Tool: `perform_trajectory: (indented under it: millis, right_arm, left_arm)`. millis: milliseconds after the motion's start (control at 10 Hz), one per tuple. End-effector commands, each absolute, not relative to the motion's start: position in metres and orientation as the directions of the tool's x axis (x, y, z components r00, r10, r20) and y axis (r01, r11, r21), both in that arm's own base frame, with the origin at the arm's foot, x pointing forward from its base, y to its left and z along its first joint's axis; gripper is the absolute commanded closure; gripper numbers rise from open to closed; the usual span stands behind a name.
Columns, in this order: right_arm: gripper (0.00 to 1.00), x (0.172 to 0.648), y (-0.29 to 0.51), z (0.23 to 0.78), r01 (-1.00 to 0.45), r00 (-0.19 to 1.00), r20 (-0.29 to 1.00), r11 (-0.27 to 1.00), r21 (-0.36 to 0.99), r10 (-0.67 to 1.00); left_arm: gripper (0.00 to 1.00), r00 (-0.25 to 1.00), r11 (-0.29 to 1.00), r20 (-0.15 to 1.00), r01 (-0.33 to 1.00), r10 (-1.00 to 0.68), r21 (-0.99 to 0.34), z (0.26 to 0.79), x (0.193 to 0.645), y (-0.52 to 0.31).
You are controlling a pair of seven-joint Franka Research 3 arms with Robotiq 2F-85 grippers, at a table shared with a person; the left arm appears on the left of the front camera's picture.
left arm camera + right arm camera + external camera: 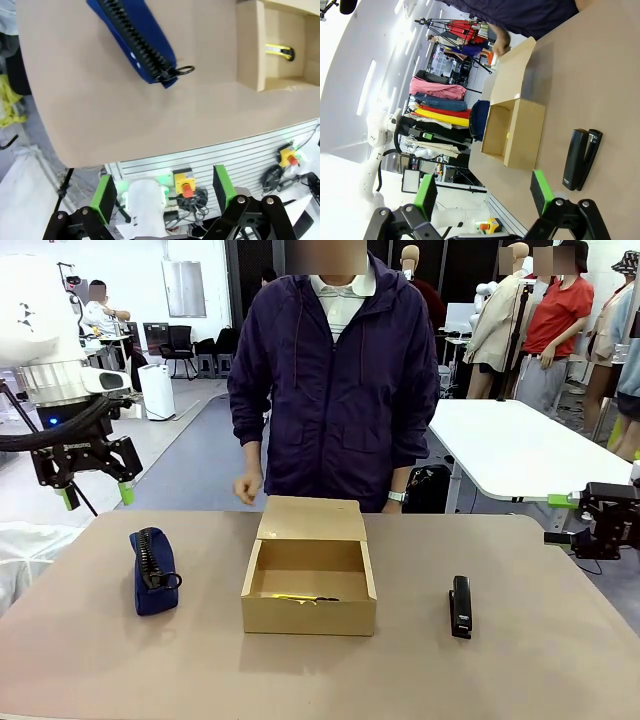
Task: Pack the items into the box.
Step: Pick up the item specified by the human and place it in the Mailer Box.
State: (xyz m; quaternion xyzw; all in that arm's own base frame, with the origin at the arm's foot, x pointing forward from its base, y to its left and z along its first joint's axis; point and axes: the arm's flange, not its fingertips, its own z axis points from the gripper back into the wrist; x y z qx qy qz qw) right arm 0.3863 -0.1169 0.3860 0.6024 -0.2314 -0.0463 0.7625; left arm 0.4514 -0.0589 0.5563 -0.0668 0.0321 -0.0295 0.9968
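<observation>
Bare brown desk runs along the robot's edge. Just beyond it stand the tan cardboard box, flap lid tipped back toward the person, and a black stapler well to its right. A slim yellow cutter-like tool with a dark tip already lies on the box floor.

That leaves the navy zippered pouch, which rests on the desk to the left of the box, apart from it. Its long axis runs near to far, zip uppermost, pull ring at the near end.

The left end effector hangs above the desk's far left corner, jaws spread wide and grasping nothing. The pouch lies below it, toward the robot and slightly toward the middle, so this arm is clearly the nearer one. A grip across the pouch's narrow width looks the likely approach, with nothing in the way.

The right end effector hovers off the right edge, also released and empty. The person's hand hangs behind the lid.
</observation>
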Motion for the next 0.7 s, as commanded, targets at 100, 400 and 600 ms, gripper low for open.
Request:
perform_trajectory:
  millis: [100, 400, 600]
  right_arm:
    - [0.0, 0.386, -0.12, 0.393, -0.194, 0.898, 0.279, 0.263, 0.945, -0.339]
    - [0.0, 0.386, -0.12, 0.393, -0.194, 0.898, 0.279, 0.263, 0.945, -0.339]
    - [0.0, 0.386, -0.12, 0.393, -0.194, 0.898, 0.279, 0.263, 0.945, -0.339]
  left_arm:
    - [0.0, 0.998, 0.994, -0.059, -0.006, 0.0, -0.107, 0.536, 0.461, -0.061]
    - [0.0, 0.993, 0.988, -0.006, -0.118, 0.118, -0.094, 0.489, 0.484, -0.07]
    - [0.0, 0.987, 0.981, 0.01, -0.16, 0.162, -0.113, 0.442, 0.502, -0.076]
